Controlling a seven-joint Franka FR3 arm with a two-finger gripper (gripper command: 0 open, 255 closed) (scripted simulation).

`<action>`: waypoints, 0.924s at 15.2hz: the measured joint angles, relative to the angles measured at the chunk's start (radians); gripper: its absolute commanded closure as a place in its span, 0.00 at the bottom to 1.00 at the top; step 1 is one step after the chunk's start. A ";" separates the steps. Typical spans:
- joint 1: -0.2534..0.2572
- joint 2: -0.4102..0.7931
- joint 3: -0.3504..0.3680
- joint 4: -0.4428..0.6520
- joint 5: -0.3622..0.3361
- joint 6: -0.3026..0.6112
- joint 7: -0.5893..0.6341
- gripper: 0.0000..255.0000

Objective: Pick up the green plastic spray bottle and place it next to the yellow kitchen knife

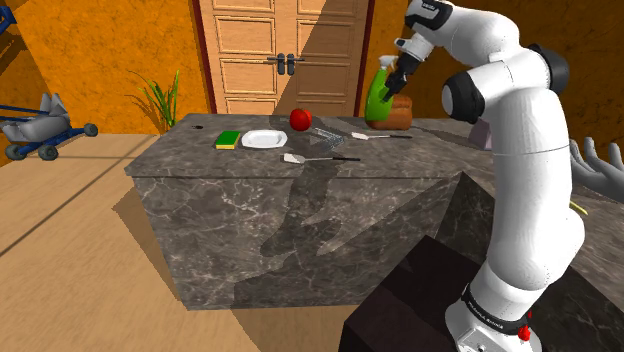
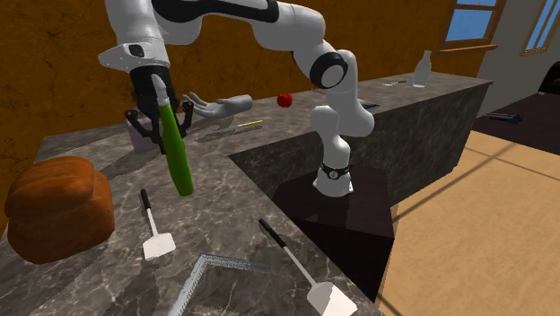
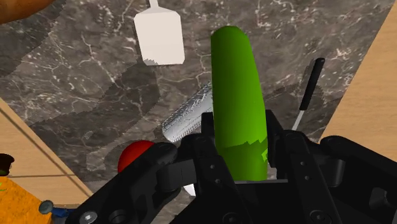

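Note:
My gripper [image 1: 397,76] is shut on the neck end of a green spray bottle [image 1: 377,97], which it holds over the far end of the dark marble counter [image 1: 250,180]. In the second exterior view the bottle [image 2: 175,144] hangs tilted from the gripper [image 2: 161,97], with its base just above the counter. Along the wrist view the bottle [image 3: 235,95] is clasped between both fingers [image 3: 207,140]. The thin yellow knife [image 2: 244,125] lies on the counter beyond the bottle, beside a grey hand-shaped object [image 2: 220,106].
A brown loaf [image 2: 58,206] sits close to the bottle. Two white spatulas [image 2: 157,241] [image 2: 325,296] and a metal grater [image 2: 215,267] lie below it. A red apple [image 1: 300,119], white plate [image 1: 264,139] and green sponge [image 1: 229,139] rest further along. A purple object [image 2: 139,135] stands behind the gripper.

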 measured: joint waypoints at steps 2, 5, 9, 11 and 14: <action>0.045 -0.072 -0.026 -0.101 -0.046 0.027 -0.028 1.00; 0.100 -0.183 -0.063 -0.237 -0.122 0.061 -0.063 1.00; 0.152 -0.332 -0.102 -0.384 -0.233 0.097 -0.089 1.00; 0.167 -0.407 -0.113 -0.442 -0.291 0.109 -0.091 1.00; 0.177 -0.531 -0.117 -0.546 -0.390 0.140 -0.093 1.00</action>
